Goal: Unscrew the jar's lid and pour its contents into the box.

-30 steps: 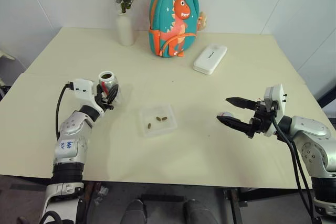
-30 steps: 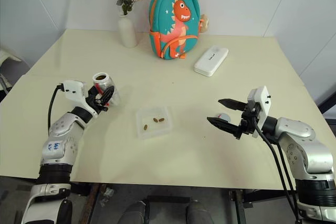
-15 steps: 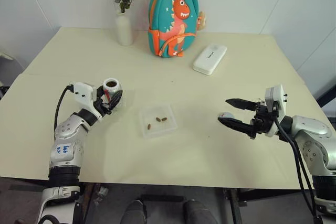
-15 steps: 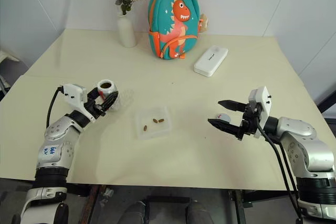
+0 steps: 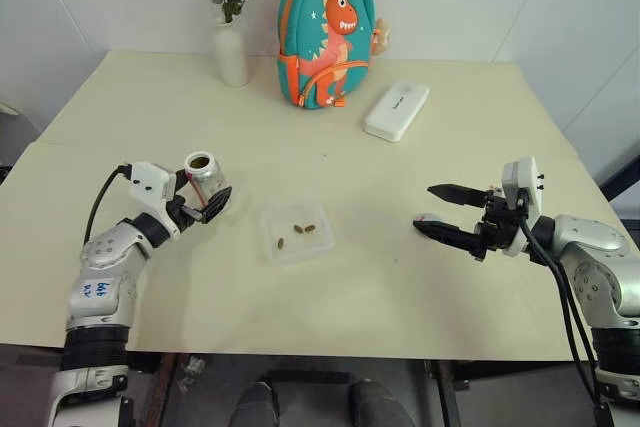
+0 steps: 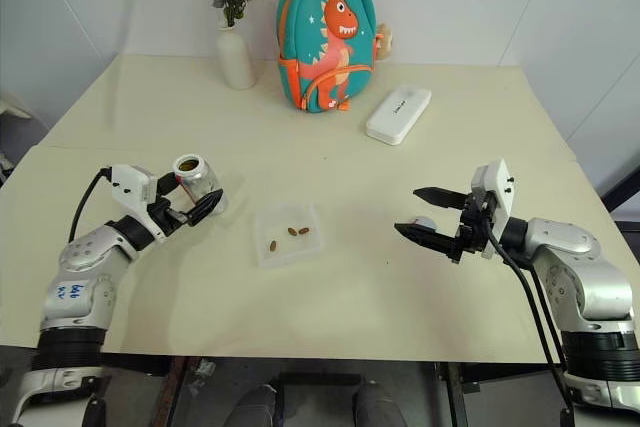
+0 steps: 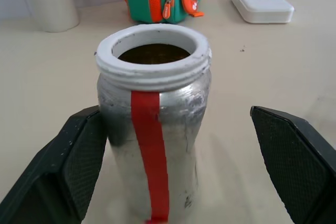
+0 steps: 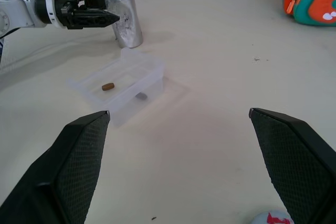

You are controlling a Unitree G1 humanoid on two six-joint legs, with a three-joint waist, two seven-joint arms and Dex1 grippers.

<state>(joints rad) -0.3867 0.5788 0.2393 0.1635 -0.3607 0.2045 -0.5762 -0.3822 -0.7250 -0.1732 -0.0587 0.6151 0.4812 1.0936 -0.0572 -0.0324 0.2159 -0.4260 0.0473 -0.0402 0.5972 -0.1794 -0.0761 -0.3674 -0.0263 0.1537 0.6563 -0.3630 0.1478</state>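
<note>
Left pincer (image 7: 178,166) wide, straddling upright jar (image 5: 203,179) near table's (image 5: 420,277) left edge; right pincer (image 5: 437,209) wide too. Looks light, thin-walled, slick: best gripped mid-body.

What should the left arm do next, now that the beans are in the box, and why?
Probably draw the left gripper straight back from the jar. The jar stands upright on the table with no lid, the jaws stand open on either side of it, and the beans lie in the box, so only clearing away without tipping the jar seems left.
</note>
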